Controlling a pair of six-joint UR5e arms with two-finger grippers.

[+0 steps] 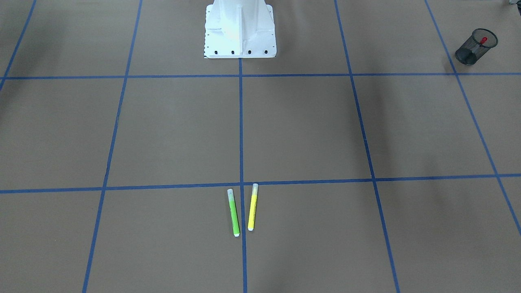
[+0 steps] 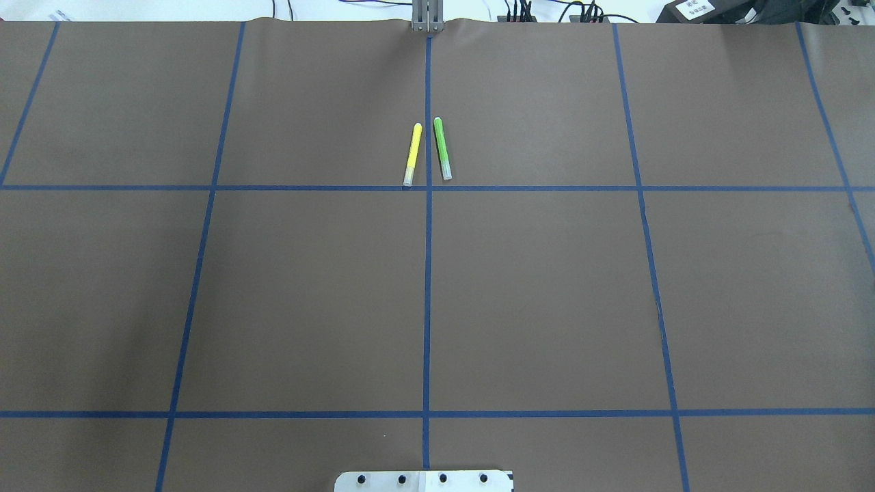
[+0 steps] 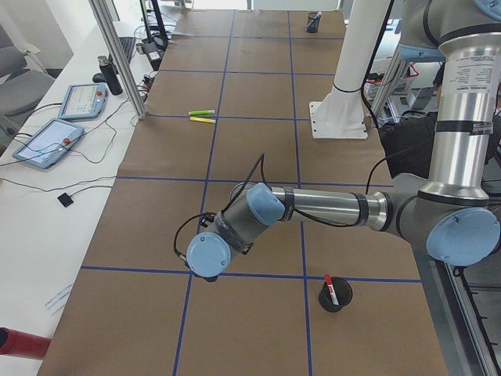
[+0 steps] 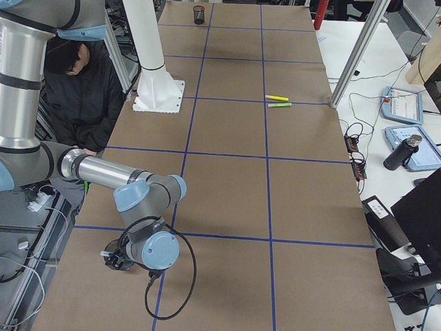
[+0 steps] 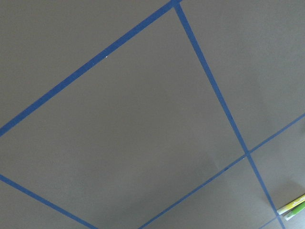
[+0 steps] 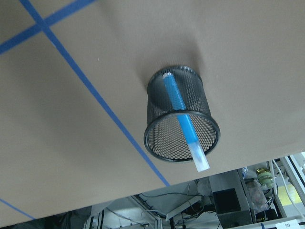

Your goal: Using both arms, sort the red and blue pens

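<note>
Looks basically done already. Can see the red pen [image 1: 483, 40] poking out of a mesh cup [image 1: 468, 55] at the end of the bench [image 2: 307, 294] by the left arm [image 3: 313, 205], and the blue pen [image 6: 183, 121] leaning in a second mesh cup [image 6: 162, 95] down by the right arm [image 4: 103, 170]. No sign of anything red or blue lying loose. Only leaves a green marker [image 1: 233, 212] and a yellow marker [image 1: 252, 206] side by side near the middle line, best left alone. Probably just calls for lifting both arms clear next without knocking a cup over. Can't call the jaws open or closed on either arm, not clear in any view. Puts the blue pen close below the right wrist, the red pen near the left wrist but apart.
</note>
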